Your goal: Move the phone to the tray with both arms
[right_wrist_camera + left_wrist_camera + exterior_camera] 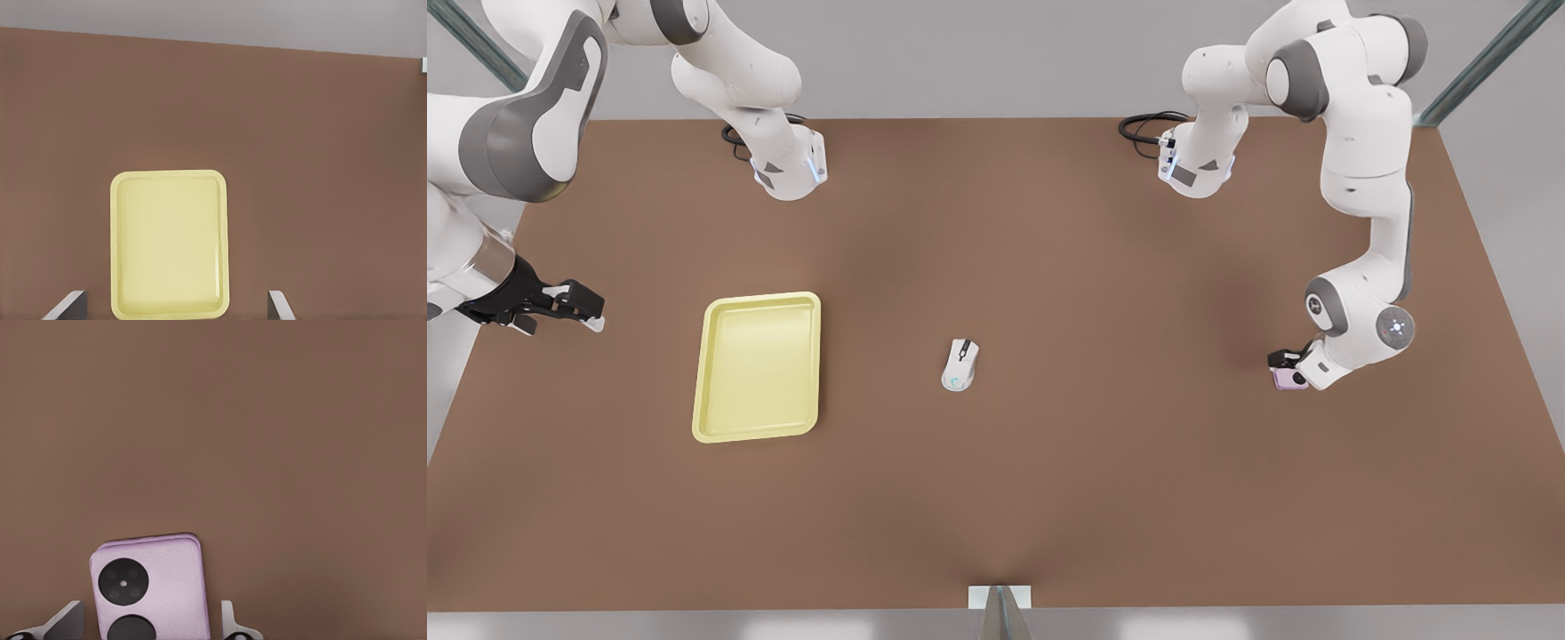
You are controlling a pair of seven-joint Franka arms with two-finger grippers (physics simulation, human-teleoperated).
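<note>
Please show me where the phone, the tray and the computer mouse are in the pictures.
phone (170,587), left wrist view, on its pink back beside the black circles.
tray (758,366), front view, on its bare yellow floor.
computer mouse (959,364), front view, on its white top.

The setting is a simulated robotics test cell: a bare brown table (1049,498) carries two white arms bolted at its far edge, cabled bases beside them, grey metal frame struts (1485,62) rising behind the arms, and plain grey walls enclosing the bench.
</note>
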